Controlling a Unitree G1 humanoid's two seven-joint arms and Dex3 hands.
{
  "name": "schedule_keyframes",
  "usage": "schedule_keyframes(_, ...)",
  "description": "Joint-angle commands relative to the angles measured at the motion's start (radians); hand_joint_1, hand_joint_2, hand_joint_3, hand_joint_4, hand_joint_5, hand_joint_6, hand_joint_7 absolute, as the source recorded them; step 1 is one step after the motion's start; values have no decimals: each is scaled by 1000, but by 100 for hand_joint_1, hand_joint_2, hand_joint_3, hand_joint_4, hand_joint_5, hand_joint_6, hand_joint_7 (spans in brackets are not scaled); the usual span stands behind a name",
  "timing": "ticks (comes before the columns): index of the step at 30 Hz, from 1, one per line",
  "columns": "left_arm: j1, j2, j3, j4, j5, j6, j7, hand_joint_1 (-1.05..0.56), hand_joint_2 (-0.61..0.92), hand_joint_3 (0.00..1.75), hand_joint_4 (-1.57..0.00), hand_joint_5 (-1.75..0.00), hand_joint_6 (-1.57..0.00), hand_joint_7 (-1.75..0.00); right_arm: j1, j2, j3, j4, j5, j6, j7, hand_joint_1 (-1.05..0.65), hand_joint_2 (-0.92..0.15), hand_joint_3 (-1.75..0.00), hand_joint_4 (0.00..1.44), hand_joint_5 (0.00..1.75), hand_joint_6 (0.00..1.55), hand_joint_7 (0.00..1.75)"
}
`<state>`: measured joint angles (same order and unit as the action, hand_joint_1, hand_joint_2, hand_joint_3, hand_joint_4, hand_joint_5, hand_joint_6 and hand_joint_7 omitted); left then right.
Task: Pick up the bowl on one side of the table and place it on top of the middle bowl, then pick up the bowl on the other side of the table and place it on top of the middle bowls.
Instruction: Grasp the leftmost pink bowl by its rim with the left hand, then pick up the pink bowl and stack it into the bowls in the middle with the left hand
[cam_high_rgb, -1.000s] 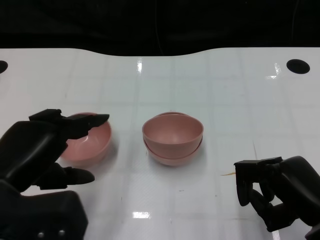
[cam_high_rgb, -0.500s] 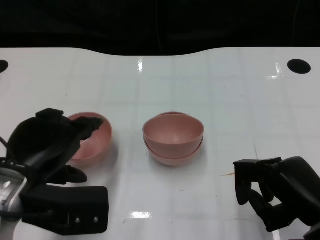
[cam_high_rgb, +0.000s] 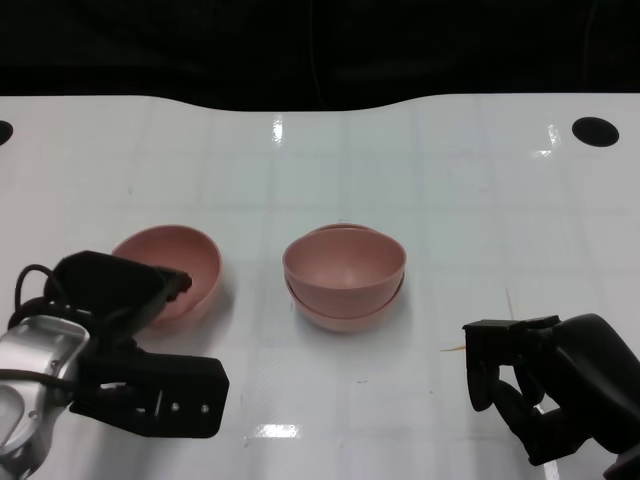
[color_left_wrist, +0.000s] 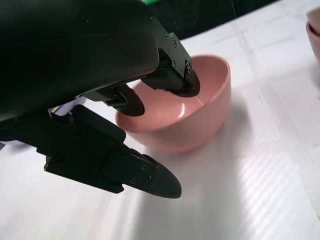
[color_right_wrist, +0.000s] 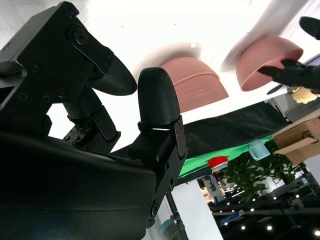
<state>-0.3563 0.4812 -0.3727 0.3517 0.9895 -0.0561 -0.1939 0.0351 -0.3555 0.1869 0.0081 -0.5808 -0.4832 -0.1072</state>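
"Is the left hand (cam_high_rgb: 120, 290) on it?"
"Fingers over the near rim of the left bowl (cam_high_rgb: 178, 270), thumb outside, not clamped. Looks light, stiff, smooth; take the rim."
"The right hand (cam_high_rgb: 545, 385)?"
"Holding nothing, fingers closed. Open tabletop (cam_high_rgb: 450, 180) lies between the bowl and the stacked bowls (cam_high_rgb: 345, 275)."

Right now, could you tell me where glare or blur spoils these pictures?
Head view: sharp, with small glare spots on the table. Left wrist view: the left hand is sharp, the side bowl softer. Right wrist view: the table is blown out white, and the left hand is blurred.
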Motion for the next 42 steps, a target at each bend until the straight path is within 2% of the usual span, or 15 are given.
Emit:
schedule_keyframes(1,-61,11,-40,103,-7,-31,31,-48,92,10,-63,-17,-57,-4,3,-4,-5,-13,3,-4,-2,-10,-17,-160,101,175,80,166)
schedule_keyframes(3,-89,7,-56,174,-19,-65,71,-43,92,12,-71,-21,-65,-7,4,-4,-4,-15,5,-1,2,-11,-17,-160,101,175,80,165)
schedule_keyframes(6,-140,0,-80,309,-43,-150,169,-29,91,18,-85,-90,-108,-14,5,-4,-4,-16,7,-4,2,-11,-17,-160,100,175,80,165)
schedule_keyframes(8,-160,1,-86,355,-60,-197,218,-25,92,10,-83,-143,-118,-29,5,-5,-4,-14,6,-7,-1,-11,-17,-160,100,175,80,165)
schedule_keyframes(9,-166,1,-87,370,-69,-214,240,-23,90,18,-89,-162,-98,-97,5,-4,-4,-14,5,-8,-2,-11,-16,-160,100,175,80,165)
schedule_keyframes(10,-169,0,-88,379,-77,-226,259,-22,90,25,-91,-168,-86,-131,4,-4,-4,-14,5,-7,-3,-10,-16,-160,100,175,80,165)
schedule_keyframes(11,-172,-2,-86,389,-86,-237,283,-22,90,32,-93,-171,-78,-152,4,-3,-4,-14,6,-6,-2,-10,-16,-160,101,175,80,165)
schedule_keyframes(12,-175,-3,-86,397,-94,-244,299,-22,82,55,-94,-173,-74,-166,4,-3,-4,-14,7,-5,-1,-10,-16,-160,101,175,81,165)
schedule_keyframes(13,-178,-3,-89,404,-99,-249,311,-22,77,68,-94,-174,-72,-170,3,-3,-5,-15,8,-4,0,-10,-16,-160,101,175,81,165)
schedule_keyframes(15,-180,0,-88,416,-111,-270,354,-22,71,81,-94,-174,-71,-174,4,-2,-5,-15,7,-3,0,-10,-16,-160,101,175,81,165)
schedule_keyframes(19,-186,9,-70,424,-129,-310,460,-22,64,95,-93,-175,-70,-175,5,-2,-6,-12,8,-6,-4,-10,-17,-160,101,175,81,164)
schedule_keyframes(23,-192,23,-45,387,-157,-317,489,-23,61,99,-90,-175,-68,-175,6,-4,-7,-14,10,-6,-1,-10,-16,-160,100,175,81,164)
schedule_keyframes(28,-191,47,-5,209,-207,-274,359,-22,63,80,-86,-175,-63,-175,2,-3,-7,-1,9,-13,-10,-10,-16,-160,101,175,81,165)
schedule_keyframes(34,-191,40,23,38,-262,-244,225,-21,58,90,-87,-175,-67,-175,0,-2,-5,4,8,-14,-10,-10,-16,-160,100,175,81,165)
schedule_keyframes(42,-262,1,3,38,-342,-337,100,-18,50,93,-89,-175,-70,-175,1,0,-3,-1,6,-5,-5,-10,-17,-160,100,175,81,165)
